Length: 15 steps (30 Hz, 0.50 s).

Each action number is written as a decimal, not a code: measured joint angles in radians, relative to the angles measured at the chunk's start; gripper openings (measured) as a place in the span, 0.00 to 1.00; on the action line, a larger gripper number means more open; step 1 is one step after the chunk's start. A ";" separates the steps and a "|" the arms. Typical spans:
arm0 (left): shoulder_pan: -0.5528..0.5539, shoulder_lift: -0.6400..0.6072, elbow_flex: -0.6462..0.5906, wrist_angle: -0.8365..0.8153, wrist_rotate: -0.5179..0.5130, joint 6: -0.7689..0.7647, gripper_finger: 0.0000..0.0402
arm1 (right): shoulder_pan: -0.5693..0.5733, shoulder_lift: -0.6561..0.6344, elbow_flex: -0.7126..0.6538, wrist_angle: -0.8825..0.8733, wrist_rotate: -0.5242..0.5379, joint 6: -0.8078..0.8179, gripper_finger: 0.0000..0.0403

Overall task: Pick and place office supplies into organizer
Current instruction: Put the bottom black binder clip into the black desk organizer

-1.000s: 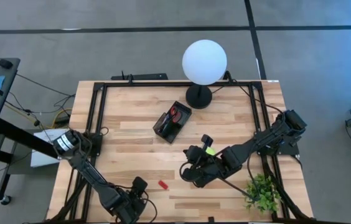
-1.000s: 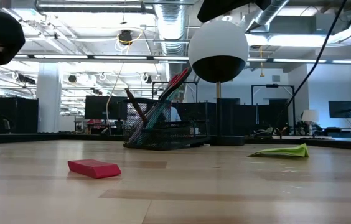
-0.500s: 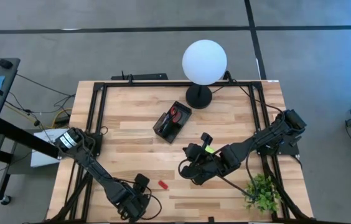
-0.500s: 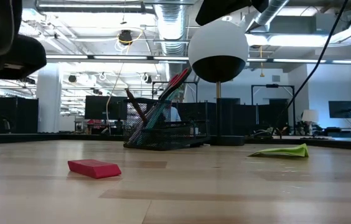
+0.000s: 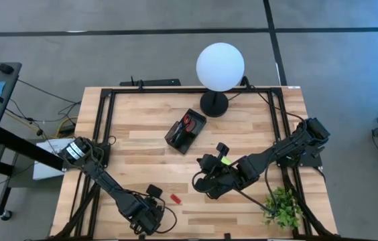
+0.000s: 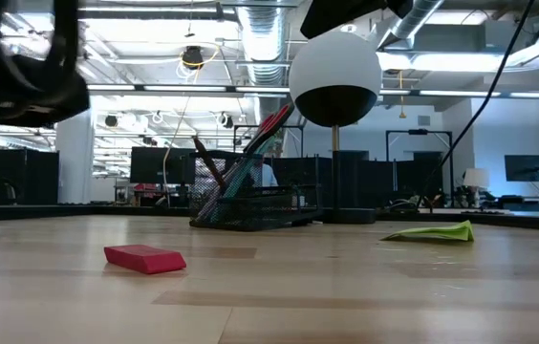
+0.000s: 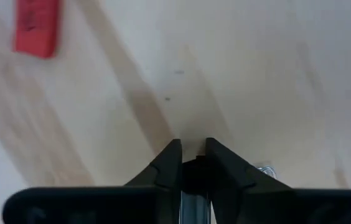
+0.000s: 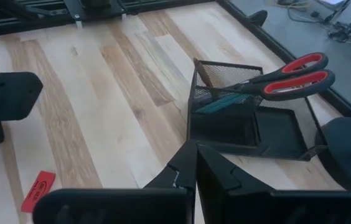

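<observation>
The black mesh organizer [image 5: 184, 131] stands mid-table, with the red-handled scissors [image 8: 292, 74] and several pens [image 6: 250, 158] leaning in it. A small red piece [image 5: 174, 198] lies flat on the wood near the front. Just left of it, my left gripper [image 5: 151, 201] points down, its fingers nearly together on a small black clip [image 7: 194, 169]. My right gripper [image 8: 195, 163] hangs shut and empty over the table's middle right. A lime-green sticky-note pad [image 6: 432, 231] lies on the table beside that arm. My left gripper pinches the small black clip between its two fingertips [image 7: 170, 155], coming from above and pointing down. A silver wire loop [image 7: 264, 169] of the clip sticks out beside one finger, close to the wood. Whether the clip is clear of the table, I cannot tell.
A white globe lamp [image 5: 220, 65] on a round black base [image 5: 214, 104] stands behind the organizer. A small green plant [image 5: 283, 206] sits at the front right corner. Black frame rails [image 5: 102, 120] run along the table's edges. Bare wood lies between the red piece [image 7: 37, 28] and the organizer.
My left gripper has moved a little toward the table's right edge, closer to the red piece, and now shows larger in the low view's upper left. The right arm, red piece, sticky-note pad and organizer have stayed where they were.
</observation>
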 joint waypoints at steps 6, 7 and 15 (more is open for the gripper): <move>0.021 0.003 0.029 -0.054 -0.011 -0.032 0.30 | 0.000 0.000 0.000 -0.001 0.010 0.000 0.00; 0.024 0.004 0.032 -0.056 -0.014 -0.032 0.33 | 0.000 0.000 0.000 -0.001 0.010 0.000 0.00; 0.043 0.005 0.048 -0.135 0.016 -0.089 0.43 | 0.007 0.000 0.000 -0.008 0.011 0.000 0.00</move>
